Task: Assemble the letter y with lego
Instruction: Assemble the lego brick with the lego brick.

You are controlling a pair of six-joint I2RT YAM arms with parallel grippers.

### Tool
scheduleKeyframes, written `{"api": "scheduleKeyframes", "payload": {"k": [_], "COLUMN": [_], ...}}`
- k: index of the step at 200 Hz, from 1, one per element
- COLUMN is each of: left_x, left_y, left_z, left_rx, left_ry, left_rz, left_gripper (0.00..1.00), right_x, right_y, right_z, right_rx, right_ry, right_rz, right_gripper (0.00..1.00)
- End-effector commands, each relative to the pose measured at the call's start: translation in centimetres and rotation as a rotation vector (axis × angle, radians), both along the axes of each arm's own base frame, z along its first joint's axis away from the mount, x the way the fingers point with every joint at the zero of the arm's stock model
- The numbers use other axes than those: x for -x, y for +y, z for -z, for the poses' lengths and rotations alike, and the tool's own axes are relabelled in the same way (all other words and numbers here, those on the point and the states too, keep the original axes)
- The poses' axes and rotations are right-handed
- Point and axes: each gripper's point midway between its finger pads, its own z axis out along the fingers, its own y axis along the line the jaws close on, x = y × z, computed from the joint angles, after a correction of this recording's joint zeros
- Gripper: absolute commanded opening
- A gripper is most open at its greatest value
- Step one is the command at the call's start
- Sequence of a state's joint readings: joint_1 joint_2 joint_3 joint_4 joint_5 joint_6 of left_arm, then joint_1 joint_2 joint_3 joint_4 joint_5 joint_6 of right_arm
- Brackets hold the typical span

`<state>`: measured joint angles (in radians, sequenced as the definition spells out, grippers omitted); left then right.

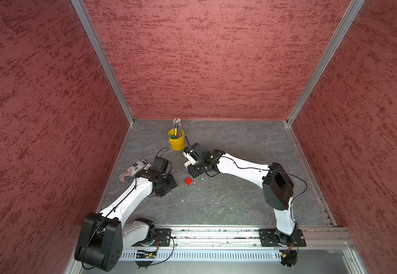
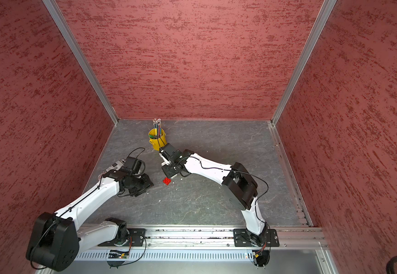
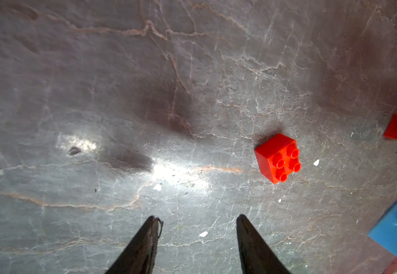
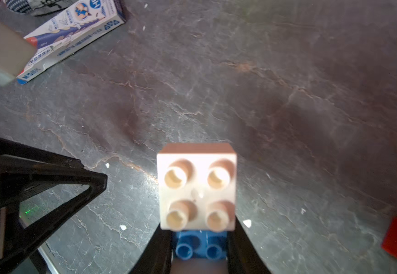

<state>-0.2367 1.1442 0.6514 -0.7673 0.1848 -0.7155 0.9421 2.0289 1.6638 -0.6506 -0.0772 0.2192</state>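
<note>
A flat white and blue box (image 4: 74, 30) lies on the worktop (image 4: 240, 83) in the right wrist view. Near one end it has a small blue logo that looks like "M&G". At the other end are big blue letters, cut off by the edge, that may be "HB". Lines of tiny print run along the box, too small to read. In a top view, a pouch (image 1: 133, 169) shows newspaper print and a stars-and-stripes flag. Its words are too small to read.
</note>
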Motion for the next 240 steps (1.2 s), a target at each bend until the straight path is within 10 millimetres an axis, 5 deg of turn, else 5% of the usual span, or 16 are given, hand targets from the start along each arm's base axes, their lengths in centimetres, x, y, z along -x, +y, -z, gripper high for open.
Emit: {"api": "scheduleKeyframes", "payload": {"k": [1,88,240], "left_x": [0.9,1.5,2.1], "left_y": [-0.3,-0.3,0.0], "left_z": [0.0,0.5,1.5], "left_rx": [0.064,0.084,0.084], "left_ry": [0.019,0.041,0.063], "left_rz": [0.015,0.000,-0.031], "left_gripper": [0.55,0.55,0.56], "right_x": [0.6,0.9,1.8], "right_y": [0.4,0.8,1.7], "right_z": [1.8,4.6,6.1], "right_rx": [0.065,0.168,0.176], "right_ry": [0.009,0.006,0.055], "right_rz": [-0.053,-0.171,-0.240], "right_gripper": [0.34,0.34,0.33]}}
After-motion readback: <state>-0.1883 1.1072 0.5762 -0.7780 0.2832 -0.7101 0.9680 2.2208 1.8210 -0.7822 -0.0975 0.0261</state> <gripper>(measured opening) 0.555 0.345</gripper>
